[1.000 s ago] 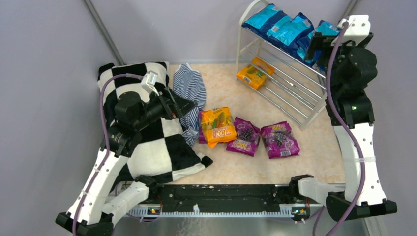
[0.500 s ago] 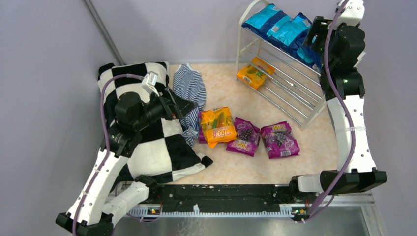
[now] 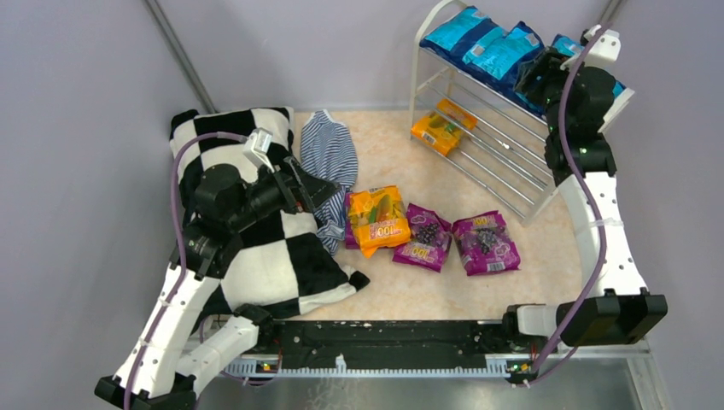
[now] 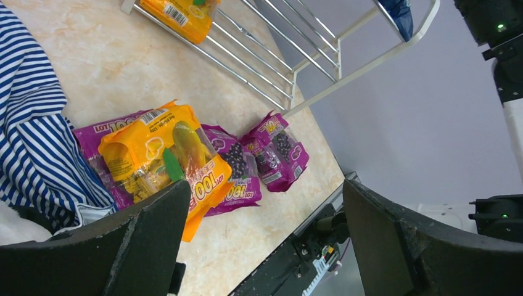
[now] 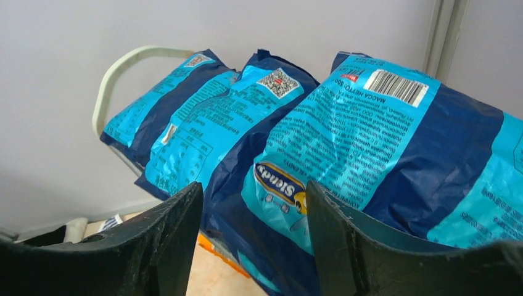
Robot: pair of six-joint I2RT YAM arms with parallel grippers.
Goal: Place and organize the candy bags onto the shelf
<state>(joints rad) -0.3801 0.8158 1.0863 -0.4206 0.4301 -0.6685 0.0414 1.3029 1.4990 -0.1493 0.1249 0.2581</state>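
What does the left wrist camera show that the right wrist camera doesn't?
Only the left wrist view shows the purple candy bags lying on the table. Only the right wrist view shows the printed backs of the blue bags close up, barcode included. Both show the white shelf and at least a corner of the blue bags.
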